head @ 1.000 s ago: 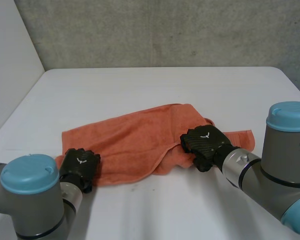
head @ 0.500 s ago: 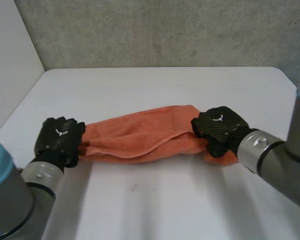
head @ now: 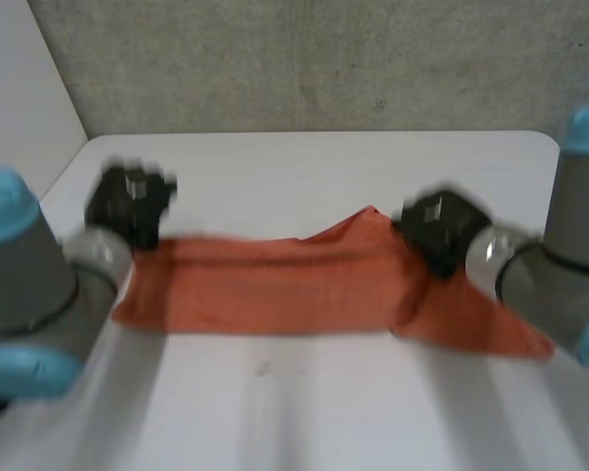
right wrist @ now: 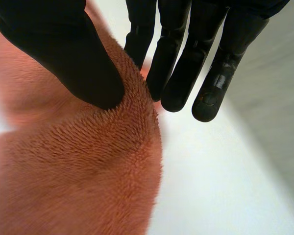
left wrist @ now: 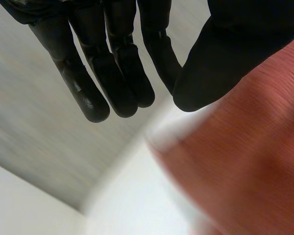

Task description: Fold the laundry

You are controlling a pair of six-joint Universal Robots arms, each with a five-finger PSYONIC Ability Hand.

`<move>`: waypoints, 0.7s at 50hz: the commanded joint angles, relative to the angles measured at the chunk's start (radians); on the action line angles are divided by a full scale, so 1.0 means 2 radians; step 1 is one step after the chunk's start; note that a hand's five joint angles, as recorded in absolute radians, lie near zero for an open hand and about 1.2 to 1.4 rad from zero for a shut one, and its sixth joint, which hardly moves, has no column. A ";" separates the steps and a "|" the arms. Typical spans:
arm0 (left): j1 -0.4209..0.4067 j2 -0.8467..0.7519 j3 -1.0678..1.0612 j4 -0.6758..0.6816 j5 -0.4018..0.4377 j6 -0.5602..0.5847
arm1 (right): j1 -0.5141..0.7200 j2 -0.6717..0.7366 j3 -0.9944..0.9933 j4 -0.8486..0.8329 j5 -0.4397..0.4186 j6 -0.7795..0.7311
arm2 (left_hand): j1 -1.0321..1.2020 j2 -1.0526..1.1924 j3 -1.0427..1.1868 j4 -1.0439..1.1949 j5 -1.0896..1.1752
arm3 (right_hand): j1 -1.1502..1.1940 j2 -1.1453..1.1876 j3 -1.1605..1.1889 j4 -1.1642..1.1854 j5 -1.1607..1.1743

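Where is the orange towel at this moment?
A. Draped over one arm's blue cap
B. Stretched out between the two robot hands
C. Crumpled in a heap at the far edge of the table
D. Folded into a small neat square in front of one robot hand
B: the orange towel runs as a wide band from the left robot hand across to the right robot hand, whose thumb presses on the cloth.

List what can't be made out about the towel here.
- Left edge of the towel: head view, left arm overlaps it.
- Right tip of the towel: head view, right arm covers it.
- Hold of the left robot hand on the towel: left wrist view, the hand covers the contact.
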 commanded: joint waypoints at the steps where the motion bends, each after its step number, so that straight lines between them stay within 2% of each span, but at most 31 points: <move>1: -0.003 0.007 0.191 0.084 -0.004 0.001 | -0.002 -0.070 -0.082 -0.217 0.052 0.029 | 0.132 0.099 0.103 0.101 0.118 | 0.219 0.109 0.106 0.104 0.121; 4: 0.001 0.017 0.222 0.120 -0.014 -0.021 | -0.003 -0.105 -0.076 -0.272 0.051 0.034 | 0.132 0.099 0.103 0.101 0.118 | 0.219 0.109 0.106 0.104 0.121; 6: 0.003 0.029 0.222 0.136 -0.020 -0.029 | -0.003 -0.119 -0.066 -0.279 0.041 0.035 | 0.132 0.099 0.103 0.101 0.118 | 0.219 0.109 0.106 0.104 0.121; 13: 0.004 0.035 0.163 0.139 -0.018 -0.041 | -0.004 -0.120 -0.001 -0.191 0.011 0.037 | 0.132 0.099 0.103 0.101 0.118 | 0.219 0.109 0.106 0.104 0.121; 20: -0.003 0.036 0.015 0.133 -0.011 -0.069 | 0.004 -0.117 0.073 -0.147 0.005 0.035 | 0.132 0.099 0.103 0.101 0.118 | 0.219 0.109 0.106 0.104 0.121; 21: -0.005 0.036 0.001 0.133 -0.009 -0.074 | 0.004 -0.117 0.073 -0.147 0.005 0.035 | 0.112 0.079 0.083 0.081 0.098 | 0.219 0.109 0.106 0.104 0.121; 22: -0.007 0.035 -0.019 0.133 -0.002 -0.086 | 0.007 -0.117 0.077 -0.150 0.005 0.035 | -0.108 -0.141 -0.136 -0.139 -0.121 | 0.219 0.109 0.106 0.104 0.121; 23: -0.007 0.035 -0.019 0.133 -0.001 -0.086 | 0.011 -0.117 0.084 -0.157 0.005 0.033 | -0.110 -0.143 -0.139 -0.141 -0.124 | 0.219 0.109 0.106 0.104 0.121; 25: -0.012 0.024 -0.038 0.130 0.027 -0.111 | 0.013 -0.122 0.088 -0.160 0.003 0.033 | -0.380 -0.413 -0.409 -0.411 -0.394 | 0.219 0.109 0.106 0.104 0.121; 29: -0.014 0.002 -0.038 0.127 0.054 -0.129 | 0.012 -0.143 0.090 -0.157 0.000 0.036 | -0.408 -0.441 -0.436 -0.439 -0.421 | 0.219 0.109 0.106 0.104 0.121; 31: -0.016 -0.019 -0.033 0.127 0.082 -0.146 | 0.012 -0.150 0.090 -0.156 -0.002 0.037 | -0.431 -0.465 -0.460 -0.463 -0.445 | 0.219 0.109 0.106 0.104 0.121; 32: -0.016 -0.023 -0.029 0.127 0.087 -0.150 | 0.012 -0.168 0.094 -0.156 -0.018 0.037 | -0.431 -0.465 -0.460 -0.463 -0.445 | 0.219 0.109 0.106 0.104 0.121; 35: -0.016 -0.040 -0.009 0.123 0.104 -0.167 | 0.013 -0.181 0.094 -0.155 -0.031 0.037 | -0.430 -0.463 -0.459 -0.461 -0.444 | 0.219 0.109 0.106 0.104 0.121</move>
